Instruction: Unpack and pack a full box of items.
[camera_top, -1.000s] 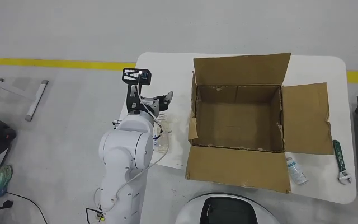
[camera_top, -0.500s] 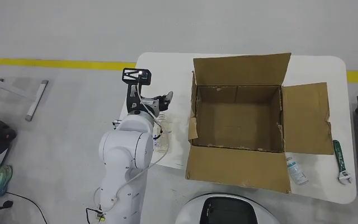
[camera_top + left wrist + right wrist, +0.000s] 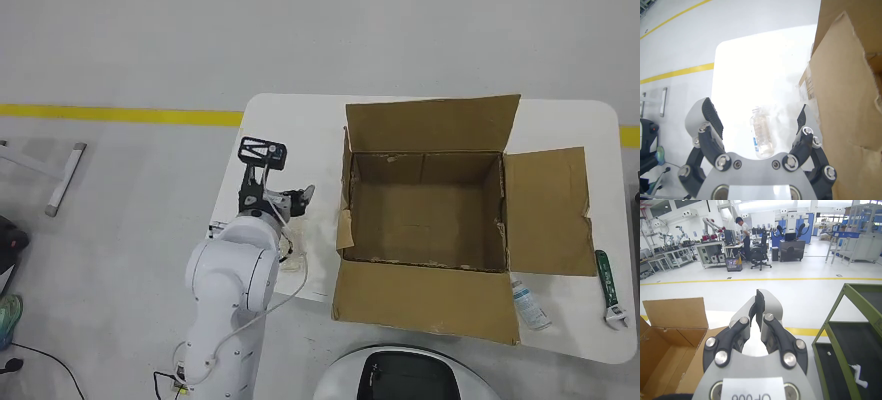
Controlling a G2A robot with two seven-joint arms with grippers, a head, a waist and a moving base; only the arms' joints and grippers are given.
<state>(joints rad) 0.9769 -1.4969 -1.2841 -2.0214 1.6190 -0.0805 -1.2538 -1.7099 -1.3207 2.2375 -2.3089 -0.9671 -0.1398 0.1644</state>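
Hovering over the counter (image 3: pixel 757 62), the left tool (image 3: pixel 755 106) is spread wide and holds nothing, and the clear bottle (image 3: pixel 762 132) lies on its side directly below the gap, apart from both fingers (image 3: pixel 712 115). The bottle's long axis runs with the tool's own pointing direction, cap away from the wrist and base toward the palm, so the fingers would close across its width, not along its length. It sits roughly midway between them, perhaps slightly toward the finger on the box side. The box (image 3: pixel 425 210) stands open and empty just beside the bottle, its side wall roughly parallel to the bottle's axis. That leaves little room for the nearer finger, and a straight descent looks likely to suit best. The right tool (image 3: pixel 757 309) is pressed closed on nothing and held up on the far side of the box, so the left arm is plainly the nearer. A second bottle (image 3: pixel 528 303) and a wrench (image 3: pixel 610 290) lie on the counter by the box's other side.
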